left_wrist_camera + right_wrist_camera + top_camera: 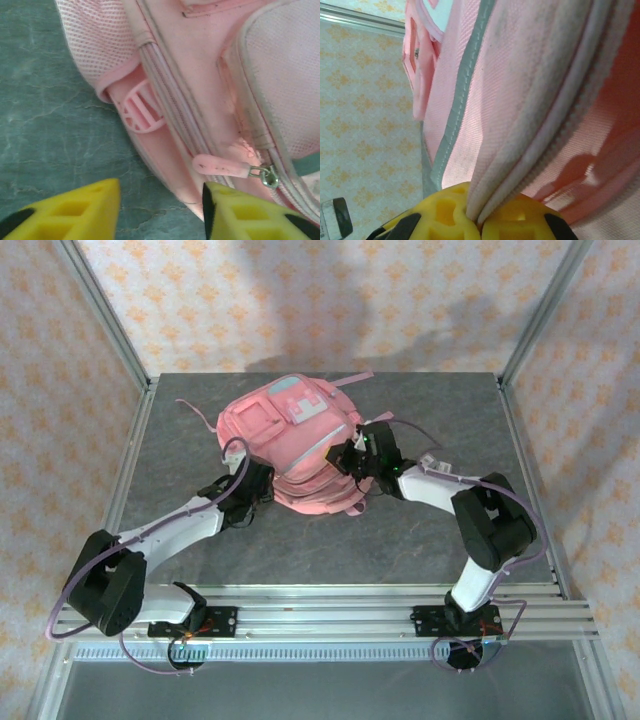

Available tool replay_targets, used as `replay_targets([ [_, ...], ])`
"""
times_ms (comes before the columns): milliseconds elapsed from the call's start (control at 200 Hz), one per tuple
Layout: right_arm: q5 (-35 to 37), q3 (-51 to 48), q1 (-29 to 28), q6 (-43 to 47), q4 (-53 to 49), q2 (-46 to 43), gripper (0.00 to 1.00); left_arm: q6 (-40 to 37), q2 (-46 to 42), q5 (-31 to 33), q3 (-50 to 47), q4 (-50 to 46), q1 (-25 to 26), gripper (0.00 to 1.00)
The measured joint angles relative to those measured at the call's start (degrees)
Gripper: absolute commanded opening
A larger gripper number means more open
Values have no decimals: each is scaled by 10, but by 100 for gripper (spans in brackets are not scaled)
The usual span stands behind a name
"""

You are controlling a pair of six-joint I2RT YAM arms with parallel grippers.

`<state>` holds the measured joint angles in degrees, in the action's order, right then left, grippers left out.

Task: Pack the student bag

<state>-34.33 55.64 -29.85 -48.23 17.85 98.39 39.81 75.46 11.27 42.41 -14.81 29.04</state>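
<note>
Student bag — fabric pinched between right fingers

A dark grey, marbled tabletop is enclosed on the left, right and far sides by cream walls printed with orange florets, and is framed by aluminium posts.

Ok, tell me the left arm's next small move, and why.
Probably nudge the left end effector toward the zipper pull until the pull sits between its open jaws, then close. The pull lies just off one jaw, ungripped, while the right end effector pinches a fold of the student bag beside the zipper, seemingly bracing it.
</note>
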Motion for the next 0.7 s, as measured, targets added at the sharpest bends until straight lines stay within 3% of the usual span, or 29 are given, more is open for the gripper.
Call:
replay_targets([
  [95, -4, 10, 0, 4, -3, 0, 21, -12, -13, 13, 4, -13, 32, 66],
  [200, -16, 25, 0, 11, 2, 0, 28, -35, -17, 17, 27, -17, 77, 70],
  [360, -36, 29, 0, 10, 28, -2, 29, -81, 7, 19, 93, -15, 125, 72],
  [571, -45, 29, 0, 10, 32, -9, 29, -128, 102, 49, 170, -14, 130, 71],
  [696, -47, 29, 0, 6, 33, -14, 29, -150, 157, 77, 210, -26, 130, 61],
])
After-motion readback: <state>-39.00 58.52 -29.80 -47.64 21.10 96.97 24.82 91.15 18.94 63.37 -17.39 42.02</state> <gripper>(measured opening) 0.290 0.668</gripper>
